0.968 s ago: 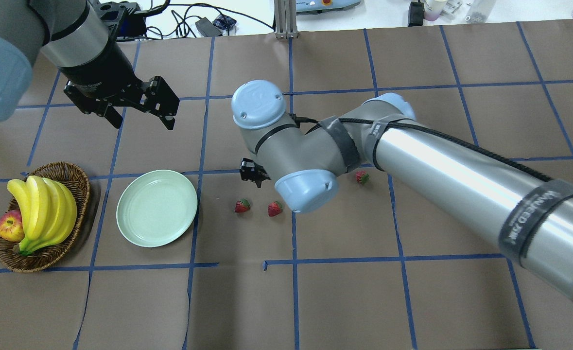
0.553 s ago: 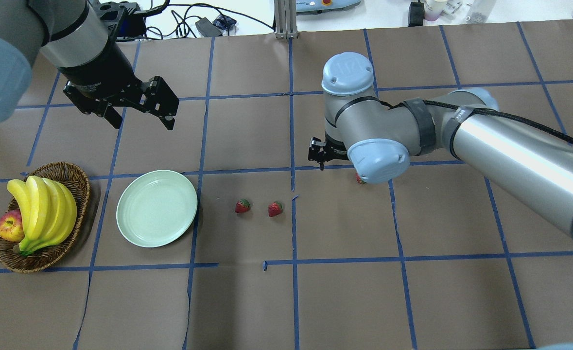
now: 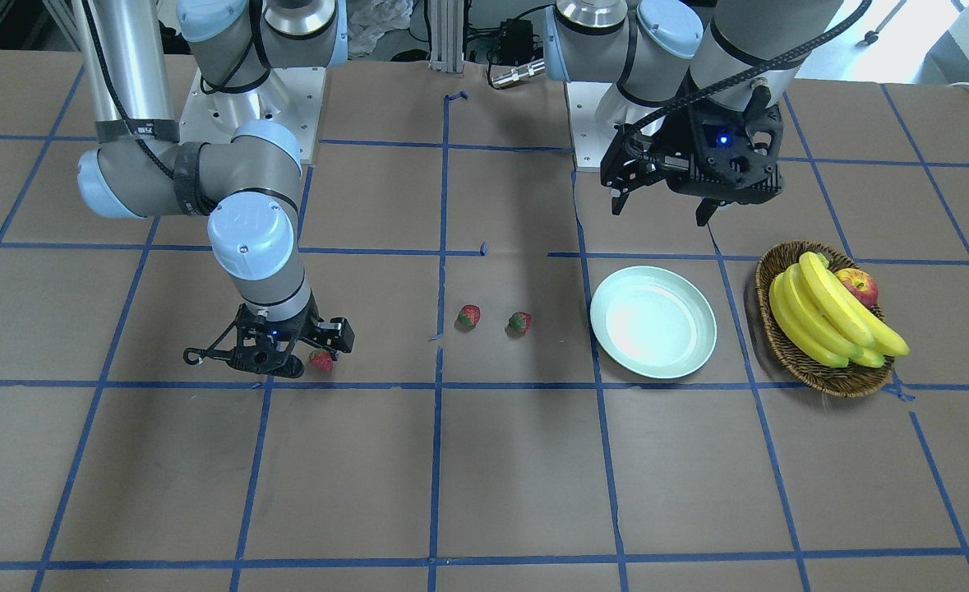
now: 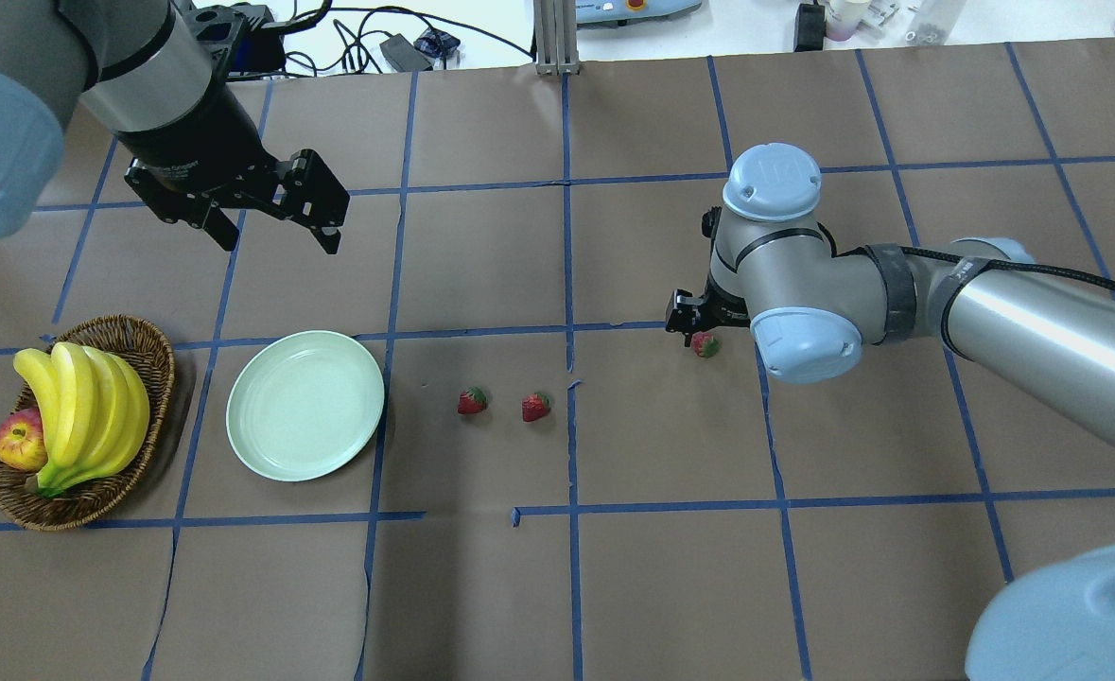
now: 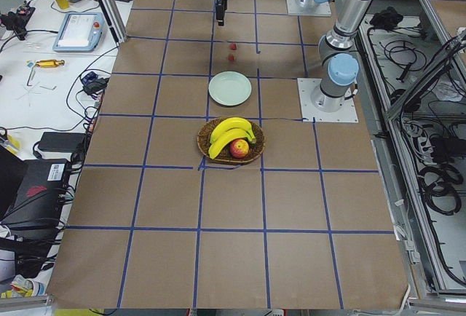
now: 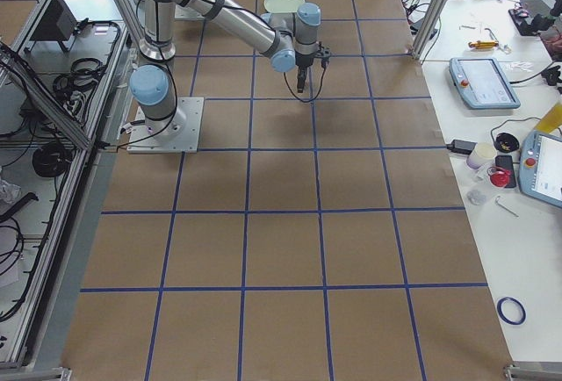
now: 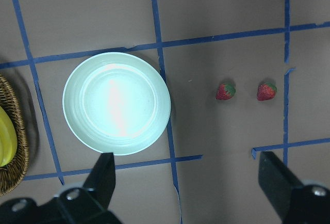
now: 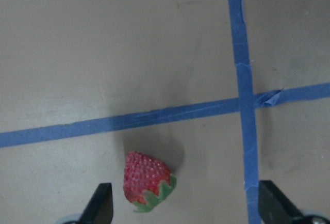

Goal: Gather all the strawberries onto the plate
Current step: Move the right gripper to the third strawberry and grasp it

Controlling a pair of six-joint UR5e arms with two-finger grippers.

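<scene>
Wicker basket (image 4: 155,352) holds bananas (image 4: 94,407) and apple (image 4: 16,443); strawberries (image 4: 471,401) lie outside the plate (image 4: 304,405); left pincer (image 4: 278,241) and right pincer (image 8: 186,211) gape.

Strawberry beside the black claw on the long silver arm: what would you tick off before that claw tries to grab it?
1. Right gripper open: ok; its black fingers stand wide apart.
2. Small red strawberry centred between them: not ok; it lies much nearer one finger.
3. Room around it: ok; it lies alone on the brown paper table cover, the other two strawberries well apart.
4. Round pale mint plate ready: ok; nothing lies in it.
5. Way to the plate free: ok; the open left gripper hangs near the plate, but high above the table.
</scene>
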